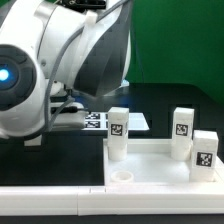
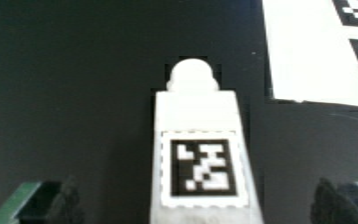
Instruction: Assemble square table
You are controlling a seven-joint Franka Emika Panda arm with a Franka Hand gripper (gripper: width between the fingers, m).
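End effector: seen only in the wrist view, where two dark fingertips (image 2: pixel 44 203) stand at the lower corners of the picture, set wide apart, one to each side of a leg; neither pad touches it and nothing is held. In the exterior view the arm's bulk hides it.
Leg under the end effector (image 2: pixel 201 150): a chunky white plastic block lying flat on the black tabletop (image 2: pixel 87 90), with a rounded peg at its far end and a stepped shoulder below the peg. It carries a black-and-white square tag; the pattern is a code, with no readable letters.
Marker board (image 2: pixel 327 50): thin, flat and white, lying just beside the peg end of that leg, apart from it. Parts of two black square tags show at the picture's edge. In the exterior view it (image 1: pixel 128 121) lies behind the tray, near the arm.
Arm (image 1: pixel 70 60): glossy white and grey shells fill the exterior view's left, with a round blue light on one joint.
Table top (image 1: pixel 150 172): a white plastic tray with raised rims, on the exterior view's right, resting on the tabletop; a round socket shows at its near corner.
Upright legs: three white tagged blocks stand at the tray, one at its back left (image 1: pixel 118 133), one at its back right (image 1: pixel 182 130), one nearer on the right (image 1: pixel 204 154).
Writing: no brand or words can be read anywhere.
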